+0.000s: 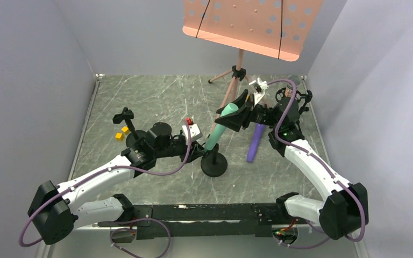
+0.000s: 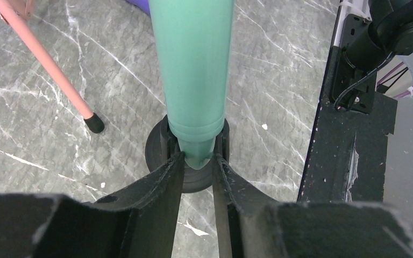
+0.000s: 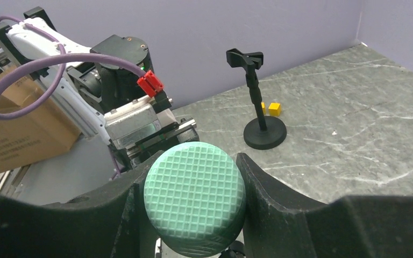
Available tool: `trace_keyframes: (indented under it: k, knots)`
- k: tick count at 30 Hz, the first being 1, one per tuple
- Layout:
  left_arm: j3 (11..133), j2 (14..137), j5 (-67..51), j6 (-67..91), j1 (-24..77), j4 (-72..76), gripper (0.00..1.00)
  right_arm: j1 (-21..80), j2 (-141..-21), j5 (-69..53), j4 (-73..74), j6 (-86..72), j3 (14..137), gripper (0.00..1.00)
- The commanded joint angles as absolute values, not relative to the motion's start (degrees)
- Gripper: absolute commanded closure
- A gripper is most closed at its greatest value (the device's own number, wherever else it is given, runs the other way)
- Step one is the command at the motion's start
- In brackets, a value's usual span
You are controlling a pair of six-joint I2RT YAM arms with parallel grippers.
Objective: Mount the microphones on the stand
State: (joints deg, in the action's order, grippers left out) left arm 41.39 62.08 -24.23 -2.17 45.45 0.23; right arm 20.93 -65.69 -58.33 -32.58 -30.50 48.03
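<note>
We have the mint green plastic stick microphone (image 1: pixel 219 131) leaning, tail down in the clip of the black round-based microphone stand (image 1: pixel 214 164). Right jaws, half open, clamp its ridged head. Left jaws sit narrowed beside the tail, and we cannot tell if they grip. It looks light, stiff and slick, so hold the head. The slim purple stick microphone (image 1: pixel 256 142) and pink music-stand leg (image 2: pixel 48 64) crowd close.

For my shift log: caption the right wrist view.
Right gripper holds the mint green microphone by its head; an empty stand sits behind.
</note>
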Motion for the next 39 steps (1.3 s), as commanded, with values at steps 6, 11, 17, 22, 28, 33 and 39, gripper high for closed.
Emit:
trace_keyframes:
  k: [6, 11, 17, 22, 28, 33, 39]
  knots:
    - [40.53, 62.14, -26.80, -0.95, 45.76, 2.20, 0.62, 25.33, -70.54, -56.60, -23.85, -24.05, 52.63, 0.93]
    - [40.00, 62.33, -26.83, -0.80, 45.72, 2.53, 0.62, 26.87, -72.64, -55.18, -22.02, -22.94, 55.62, 0.93]
    - [39.72, 62.72, -26.73, -0.42, 45.75, 3.37, 0.62, 26.81, -70.83, -56.03, -21.08, -20.81, 52.30, 0.93]
    - [39.90, 62.66, -26.44, -0.41, 45.72, 3.41, 0.61, 26.81, -67.95, -57.63, -14.23, -13.41, 49.23, 0.92]
    - [39.14, 58.55, -24.87, 2.68, 45.64, 1.60, 0.49, 26.81, -67.63, -56.88, -12.74, -8.95, 45.15, 0.92]
    - [37.67, 53.60, -22.84, 3.22, 45.56, -0.70, 0.42, 27.09, -69.55, -56.65, -13.54, -8.81, 45.54, 0.92]
    - [33.53, 46.81, -18.83, 4.02, 45.45, -2.02, 0.28, 28.72, -71.39, -56.00, -13.23, -7.44, 45.12, 0.91]
